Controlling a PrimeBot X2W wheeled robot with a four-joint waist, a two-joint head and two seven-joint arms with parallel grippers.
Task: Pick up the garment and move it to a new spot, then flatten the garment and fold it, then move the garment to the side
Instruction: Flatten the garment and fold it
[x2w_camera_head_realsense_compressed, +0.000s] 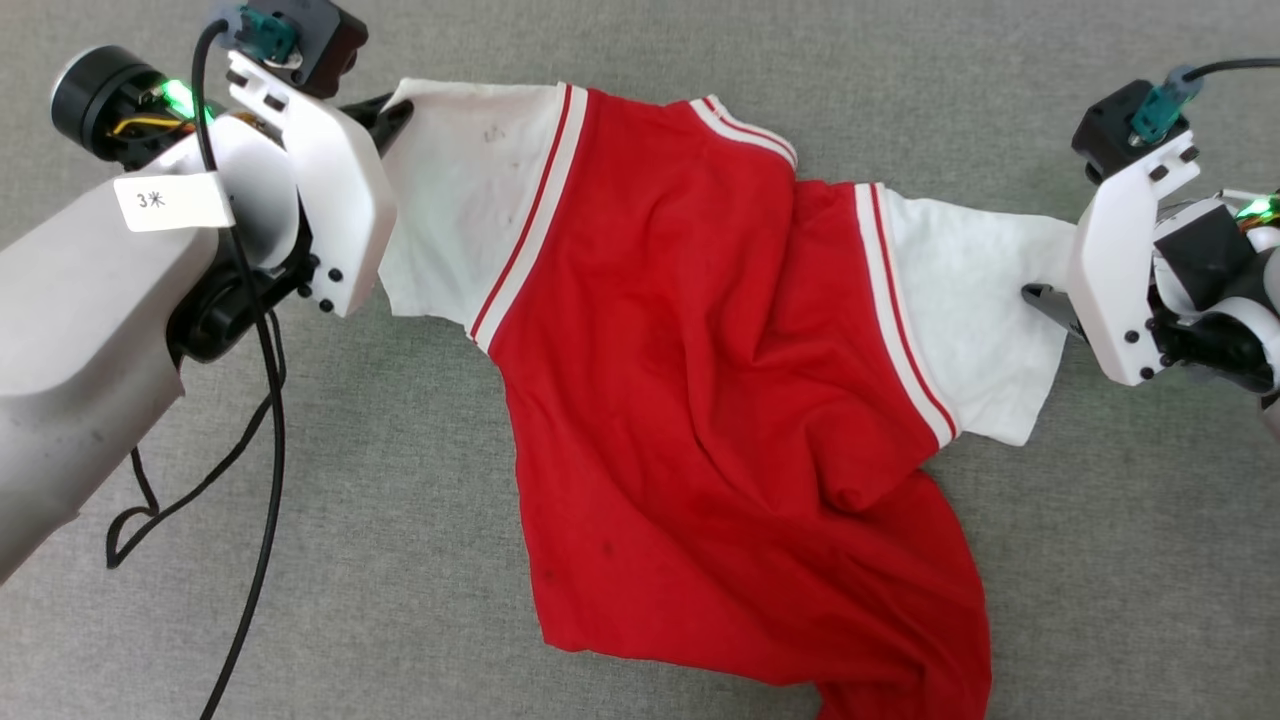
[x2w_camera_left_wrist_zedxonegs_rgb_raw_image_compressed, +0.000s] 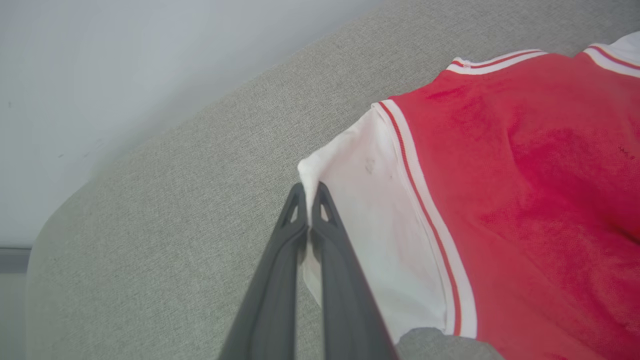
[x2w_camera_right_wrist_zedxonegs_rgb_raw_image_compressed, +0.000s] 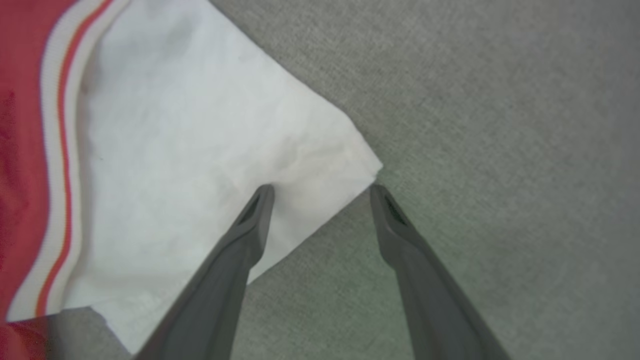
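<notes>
Near edge: red hem of the garment (x2w_camera_head_realsense_compressed: 720, 400) lies rumpled and skewed on the grey fabric surface (x2w_camera_head_realsense_compressed: 1120, 560), one corner running off the bottom of the head view. Mid: body creased, plain side up, no number seen. Far: left gripper (x2w_camera_left_wrist_zedxonegs_rgb_raw_image_compressed: 309, 197) pressed together on the tip of the white sleeve (x2w_camera_left_wrist_zedxonegs_rgb_raw_image_compressed: 380, 235) — right gripper (x2w_camera_right_wrist_zedxonegs_rgb_raw_image_compressed: 322, 190) spread wide, straddling the other sleeve (x2w_camera_right_wrist_zedxonegs_rgb_raw_image_compressed: 200, 150) at its corner, not yet pinching. Judged: flattening in hand; folding and moving aside remain.

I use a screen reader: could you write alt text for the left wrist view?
The left pincer is shut on the corner of a red shirt's white sleeve. The shirt lies on a grey fabric surface; striped trim edges the sleeve.
</notes>
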